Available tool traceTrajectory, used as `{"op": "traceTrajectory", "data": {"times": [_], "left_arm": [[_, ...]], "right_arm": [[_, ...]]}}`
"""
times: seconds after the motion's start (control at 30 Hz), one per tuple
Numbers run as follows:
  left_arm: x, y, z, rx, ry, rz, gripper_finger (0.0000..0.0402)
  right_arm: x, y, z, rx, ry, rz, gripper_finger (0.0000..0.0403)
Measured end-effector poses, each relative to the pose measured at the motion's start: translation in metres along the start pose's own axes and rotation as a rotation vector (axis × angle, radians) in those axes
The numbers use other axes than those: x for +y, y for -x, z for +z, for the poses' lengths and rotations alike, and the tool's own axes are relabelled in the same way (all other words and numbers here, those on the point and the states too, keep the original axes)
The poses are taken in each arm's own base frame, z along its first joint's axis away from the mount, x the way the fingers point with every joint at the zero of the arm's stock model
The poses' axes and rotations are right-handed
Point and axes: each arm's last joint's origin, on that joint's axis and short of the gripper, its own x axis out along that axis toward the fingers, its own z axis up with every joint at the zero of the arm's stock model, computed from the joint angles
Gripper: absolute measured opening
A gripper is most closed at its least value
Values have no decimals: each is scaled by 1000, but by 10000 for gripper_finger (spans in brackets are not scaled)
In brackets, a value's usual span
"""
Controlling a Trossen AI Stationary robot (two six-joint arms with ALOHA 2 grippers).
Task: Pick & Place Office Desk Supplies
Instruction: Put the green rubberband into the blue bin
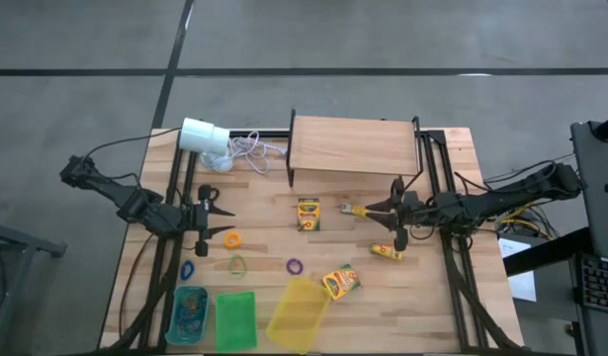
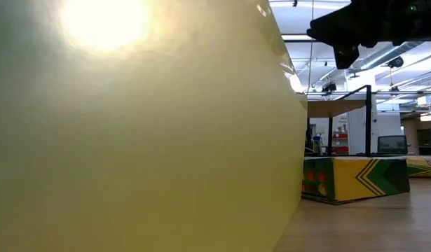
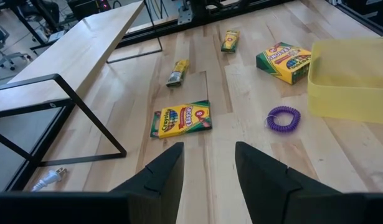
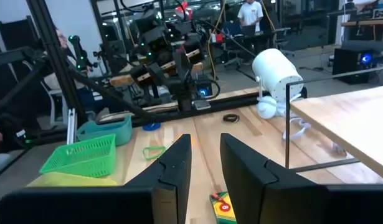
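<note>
Left end effector [image 1: 227,211]: I have it raised over the left half of the worktop [image 1: 363,307]; in its wrist view the two fingers [image 3: 166,171] stand apart with bare wood between them, grasping nothing.
Right end effector [image 1: 368,210]: it hovers on the right half, in front of the wooden shelf [image 1: 353,146]; its fingers [image 4: 175,165] are parted too, and empty as far as I can see.
Supplies, boxes: one crayon box [image 1: 308,214] lies mid-worktop, another crayon box [image 1: 340,282] touches the yellow bin [image 1: 300,312].
Supplies, packets: one yellow packet [image 1: 387,251] lies near the right end effector; a second yellow packet [image 1: 353,210] sits well below its fingertips.
Supplies, loops: an orange loop [image 1: 231,238], green loop [image 1: 237,264], purple loop [image 1: 294,265] and blue loop [image 1: 187,269] are scattered ahead of the bins.
Bins: a blue bin [image 1: 189,314] and green bin [image 1: 236,319] stand beside the yellow one at the near edge.
Risk, right side: I judge the packet so small that closing fingers could flick it away or scrape the wood.
Risk, left side: a loop lies flat, so I expect a pinch may slide off or roll it aside.
Risk, obstacles: the shelf frame is close to the right arm, and the white cylinder [image 1: 204,135] with its cord [image 1: 249,148] could snag.
Hidden: the low view is mostly blocked by the yellow bin's wall.
Hard to tell: what already lies inside the blue bin.
</note>
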Motion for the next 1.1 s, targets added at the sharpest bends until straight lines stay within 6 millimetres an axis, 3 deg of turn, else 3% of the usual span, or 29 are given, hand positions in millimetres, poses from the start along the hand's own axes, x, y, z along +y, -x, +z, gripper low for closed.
{"op": "traceTrajectory", "data": {"times": [0.27, 0.8, 0.97, 1.1], "left_arm": [[0, 0, 0, -3, 9, 0, 148], [2, 0, 10, -103, 527, 22, 148], [-9, -13, 6, 12, 495, -50, 148], [-18, -27, -4, 226, 526, -5, 148]], "right_arm": [[1, -1, 5, -14, -4, 0, 94], [1, -2, 3, -3, 0, -2, 78], [1, -2, 2, -1, 1, -3, 77], [1, -2, 2, -1, 1, -3, 75]]}}
